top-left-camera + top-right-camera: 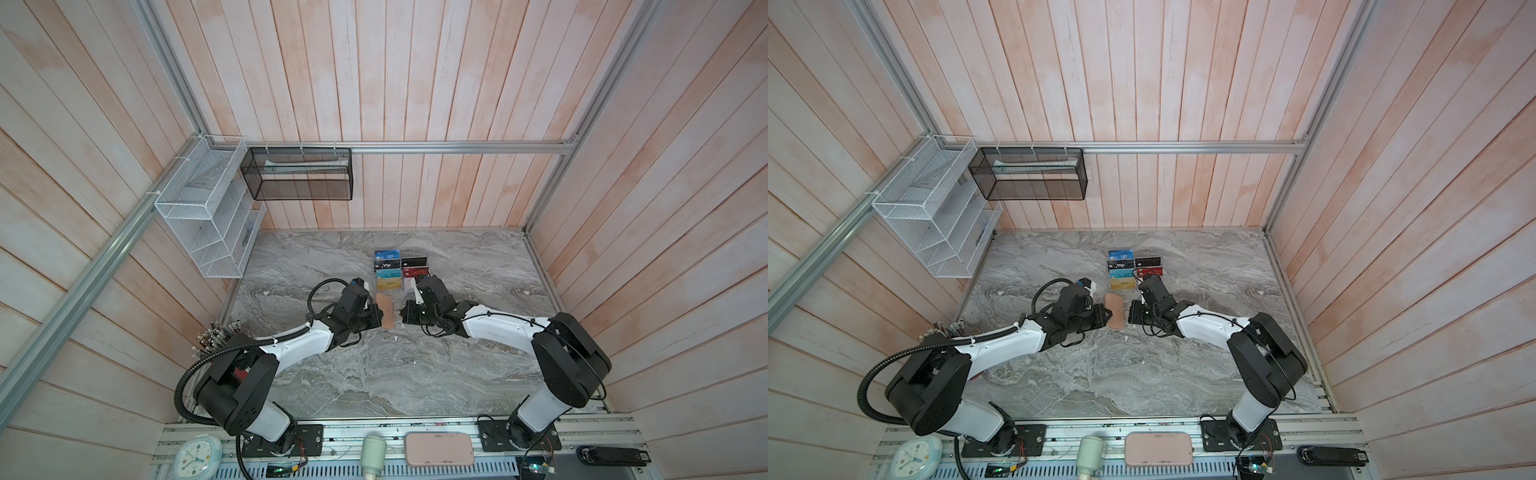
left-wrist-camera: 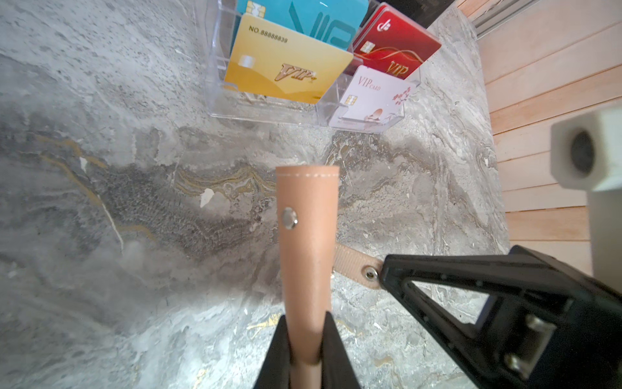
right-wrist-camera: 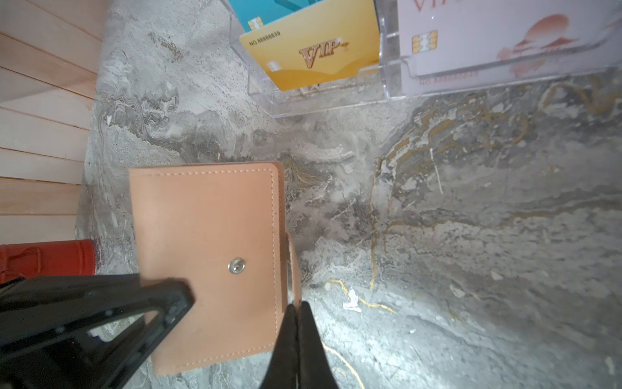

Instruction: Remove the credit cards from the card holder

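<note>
The left end effector [image 2: 304, 340] was clenched on one edge of the folded tan card holder [image 2: 308, 249], keeping it closed. The right end effector [image 3: 298, 315] was pinched tight on the holder's snap tab [image 3: 293, 269], which stood off its stud. The card holder hung between both arms near the middle of the grey surface [image 1: 374, 374], just in front of the clear rack [image 2: 266, 112] of coloured cards.

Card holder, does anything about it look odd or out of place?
Its snap tab is undone, held out sideways in the shut right gripper; the left gripper pinches the folded card holder by one edge.
</note>
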Controlling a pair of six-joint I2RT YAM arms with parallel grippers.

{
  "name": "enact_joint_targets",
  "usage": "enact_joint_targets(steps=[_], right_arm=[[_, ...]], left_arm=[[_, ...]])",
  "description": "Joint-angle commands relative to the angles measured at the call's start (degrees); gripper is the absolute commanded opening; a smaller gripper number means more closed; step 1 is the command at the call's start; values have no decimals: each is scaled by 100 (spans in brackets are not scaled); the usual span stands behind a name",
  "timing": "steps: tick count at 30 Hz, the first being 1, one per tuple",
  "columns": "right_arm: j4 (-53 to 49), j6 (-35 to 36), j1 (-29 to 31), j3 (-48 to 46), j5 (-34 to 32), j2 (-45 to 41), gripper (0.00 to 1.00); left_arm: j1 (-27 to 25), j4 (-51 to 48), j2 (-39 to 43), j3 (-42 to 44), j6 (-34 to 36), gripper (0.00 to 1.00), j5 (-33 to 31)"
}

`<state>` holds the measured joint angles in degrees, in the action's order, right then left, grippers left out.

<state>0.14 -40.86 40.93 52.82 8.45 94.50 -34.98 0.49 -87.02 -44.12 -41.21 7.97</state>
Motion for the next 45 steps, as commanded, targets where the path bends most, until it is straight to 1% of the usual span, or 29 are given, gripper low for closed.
enact_joint_targets(steps=[1, 3, 12, 13, 16, 24, 34, 38, 43, 45], right_arm=[[51, -45, -23, -114, 86, -98, 0], [33, -39, -30, -118, 87, -73, 0], [154, -123, -46, -297, 78, -23, 0], [170, -124, -53, -315, 82, -20, 0], [178, -124, -62, -333, 94, 25, 0], [223, -131, -95, -333, 122, 59, 0], [321, -137, -163, -431, 192, 93, 0], [348, -124, -195, -430, 227, 159, 0], [324, -45, -215, -454, 172, 195, 0], [303, -12, -231, -457, 140, 216, 0]], left_arm=[[18, 171, -93, 96, -12, 4, -137], [18, 153, -147, 80, 8, 12, -138], [13, 226, -290, 162, -27, 16, -111], [1, 236, -287, 182, -27, 18, -116], [1, 214, -286, 183, -27, 26, -138], [7, 127, -241, 167, -36, 35, -173], [8, -49, 49, 138, -19, 42, -225], [3, -67, 166, 139, -70, 43, -74], [0, -27, 256, 132, -172, 49, 85], [5, -1, 289, 123, -203, 49, 175]])
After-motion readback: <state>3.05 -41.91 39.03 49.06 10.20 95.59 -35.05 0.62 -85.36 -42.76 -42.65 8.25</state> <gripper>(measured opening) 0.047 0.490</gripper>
